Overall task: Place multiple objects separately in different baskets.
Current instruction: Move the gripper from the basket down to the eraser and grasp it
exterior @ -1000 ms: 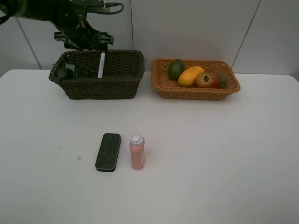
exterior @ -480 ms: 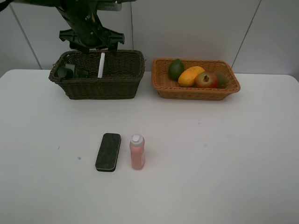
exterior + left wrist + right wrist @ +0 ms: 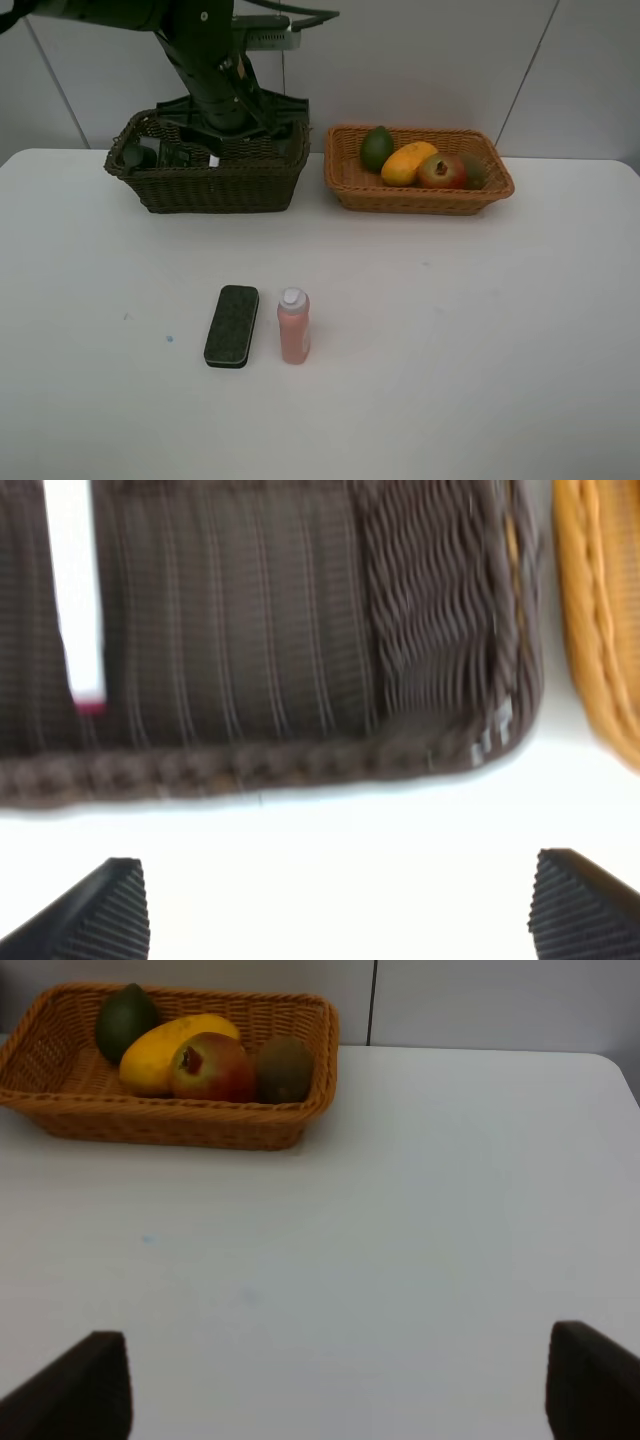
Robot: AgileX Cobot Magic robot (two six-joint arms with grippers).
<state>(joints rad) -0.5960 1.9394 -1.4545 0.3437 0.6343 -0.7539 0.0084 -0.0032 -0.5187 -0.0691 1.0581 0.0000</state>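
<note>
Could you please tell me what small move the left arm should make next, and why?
Probably bring the left gripper, open and empty by the dark basket, toward the eraser on the table. The marker already lies in that basket, while the eraser and the pink bottle beside it lie outside both baskets, on the left arm's side.

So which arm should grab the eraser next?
Left, probably: the eraser lies on its side of the table, in front of the dark basket where its open jaws hover.
</note>
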